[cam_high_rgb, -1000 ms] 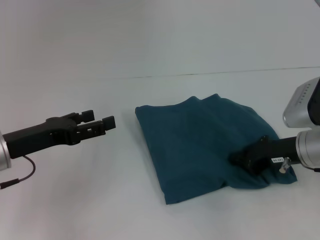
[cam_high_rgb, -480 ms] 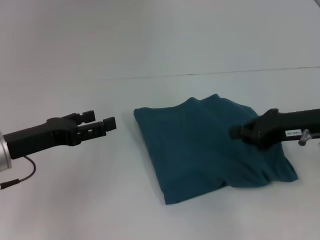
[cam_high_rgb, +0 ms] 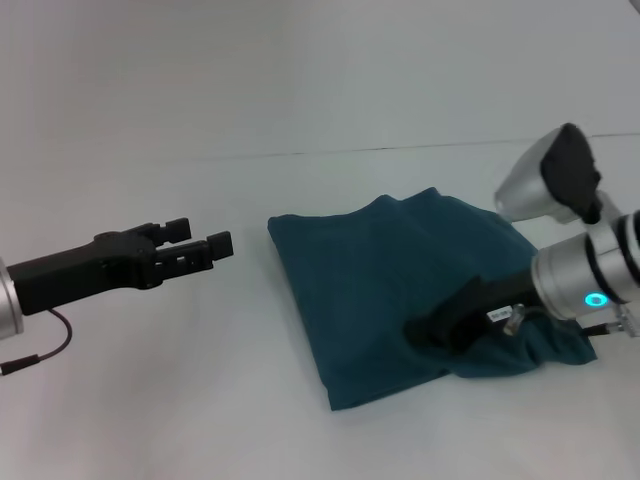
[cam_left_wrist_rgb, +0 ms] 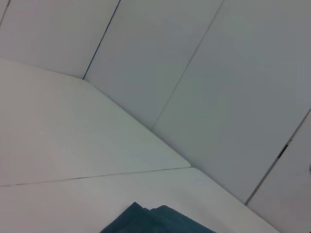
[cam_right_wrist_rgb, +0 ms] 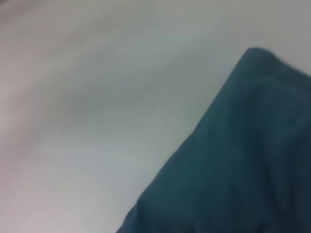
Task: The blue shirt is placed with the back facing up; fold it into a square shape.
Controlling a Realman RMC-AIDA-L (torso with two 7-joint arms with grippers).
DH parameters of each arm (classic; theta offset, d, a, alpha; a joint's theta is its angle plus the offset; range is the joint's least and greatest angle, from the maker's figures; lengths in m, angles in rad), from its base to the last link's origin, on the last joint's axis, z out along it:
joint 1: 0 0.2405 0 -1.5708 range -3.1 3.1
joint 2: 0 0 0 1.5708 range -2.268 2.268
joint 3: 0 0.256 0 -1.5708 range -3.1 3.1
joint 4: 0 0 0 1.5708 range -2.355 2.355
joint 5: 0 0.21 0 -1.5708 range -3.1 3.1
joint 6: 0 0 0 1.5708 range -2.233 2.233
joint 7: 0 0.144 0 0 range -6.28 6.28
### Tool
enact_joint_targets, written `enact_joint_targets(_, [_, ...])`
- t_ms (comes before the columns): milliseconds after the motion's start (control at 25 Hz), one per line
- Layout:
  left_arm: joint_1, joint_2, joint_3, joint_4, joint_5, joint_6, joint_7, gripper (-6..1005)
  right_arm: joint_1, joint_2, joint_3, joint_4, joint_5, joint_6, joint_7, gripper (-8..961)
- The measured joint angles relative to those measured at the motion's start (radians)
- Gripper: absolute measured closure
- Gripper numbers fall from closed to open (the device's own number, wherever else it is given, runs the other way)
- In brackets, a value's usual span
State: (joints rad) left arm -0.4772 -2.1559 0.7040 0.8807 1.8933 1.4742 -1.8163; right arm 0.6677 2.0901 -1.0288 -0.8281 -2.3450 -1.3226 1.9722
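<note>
Squaring the blue shirt [cam_high_rgb: 400, 290], already folded at the bench's [cam_high_rgb: 180, 400] right-centre, is advised: the right hand [cam_high_rgb: 425, 332], how its fingers stand unclear, presses the front edge; the left hand [cam_high_rgb: 200, 243] hovers released.

We count one blue shirt [cam_high_rgb: 400, 290] here, a single folded bundle of dark teal cloth lying on one white table [cam_high_rgb: 200, 400]. Two grippers are in the head view. The left gripper [cam_high_rgb: 200, 247] is one, its two fingers set a little apart, the shirt lying well off beyond its fingertips. The right gripper [cam_high_rgb: 425, 330] makes two, reaching across the cloth, and we cannot tell how its fingers stand. On the right arm we count one glowing blue ring light [cam_high_rgb: 596, 299]. The shirt also shows in the left wrist view [cam_left_wrist_rgb: 155, 221] and the right wrist view [cam_right_wrist_rgb: 233, 170].
</note>
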Motion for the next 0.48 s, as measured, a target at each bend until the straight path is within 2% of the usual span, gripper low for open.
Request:
enact_joint_targets(120, [0.001, -0.002, 0.000, -0.001, 0.002, 0.000, 0.000, 68, 0.025, 0.000, -0.010, 0.045, -0.034, 0.044, 0.013, 947])
enact_joint_targets(280, [0.005, -0.002, 0.000, -0.002, 0.005, -0.003, 0.001, 68, 0.024, 0.001, -0.014, 0.048, -0.038, 0.058, 0.020, 946])
enact_joint_targets(480, [0.006, -0.003, 0.000, -0.002, 0.003, 0.000, 0.006, 69, -0.023, -0.002, 0.057, -0.074, -0.010, -0.052, 0.041, 946])
